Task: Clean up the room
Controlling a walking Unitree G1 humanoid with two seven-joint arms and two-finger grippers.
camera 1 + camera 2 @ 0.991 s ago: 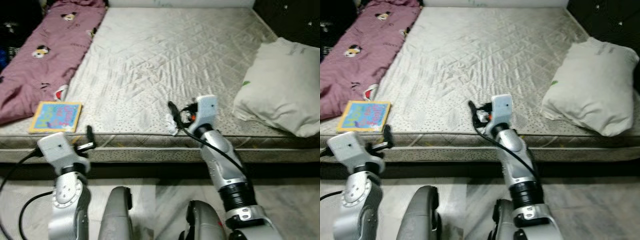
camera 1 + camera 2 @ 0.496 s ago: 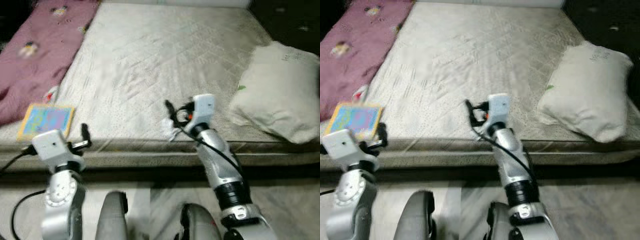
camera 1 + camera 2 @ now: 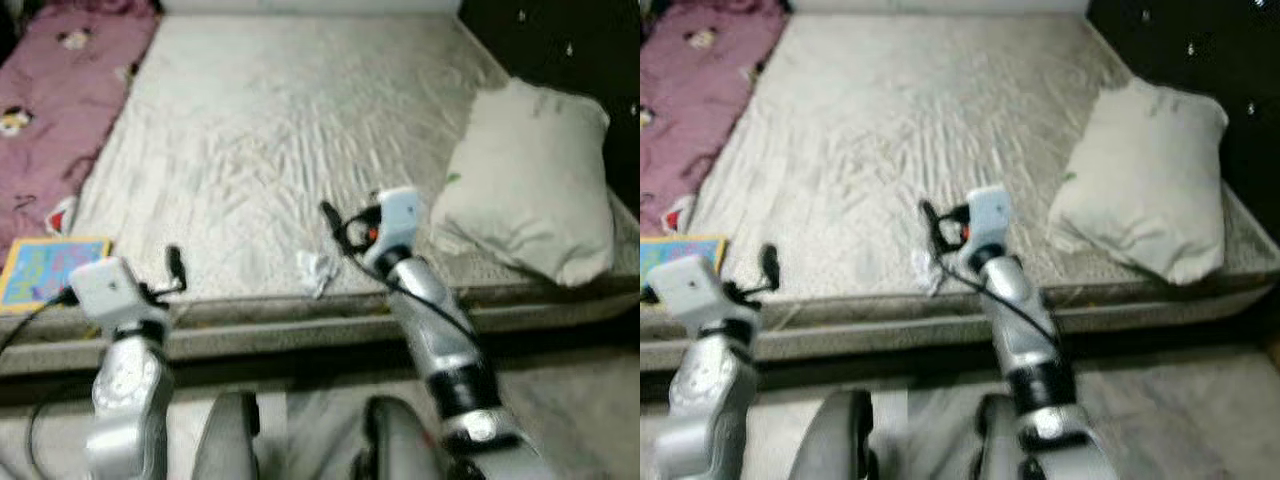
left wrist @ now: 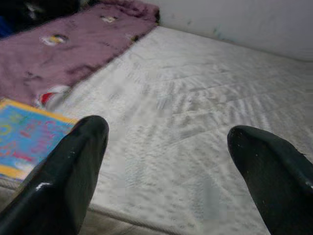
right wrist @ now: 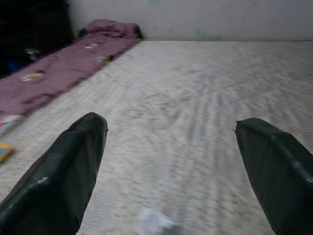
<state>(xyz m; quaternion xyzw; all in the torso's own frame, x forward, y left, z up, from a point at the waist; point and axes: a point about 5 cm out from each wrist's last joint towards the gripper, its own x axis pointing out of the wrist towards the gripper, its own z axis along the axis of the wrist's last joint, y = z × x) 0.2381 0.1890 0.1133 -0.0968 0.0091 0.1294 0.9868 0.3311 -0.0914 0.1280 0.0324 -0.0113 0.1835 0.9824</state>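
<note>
A small crumpled white scrap lies on the grey quilted mattress near its front edge. My right gripper hovers just above and right of the scrap. In the right wrist view it is open with nothing between its fingers, and the scrap lies low between them. My left gripper is at the bed's front edge on the left. It is open and empty over the mattress. A colourful book lies at the bed's left front corner, left of that gripper.
A pink cartoon-print blanket runs along the bed's left side. A large white pillow lies on the right side of the bed. Pale floor shows below the bed's front edge. The pictures are blurred.
The whole picture has shifted: the camera has turned right, so the book and blanket slid left. Both grippers stay open. The white scrap now lies a little clear of the right gripper's tips.
</note>
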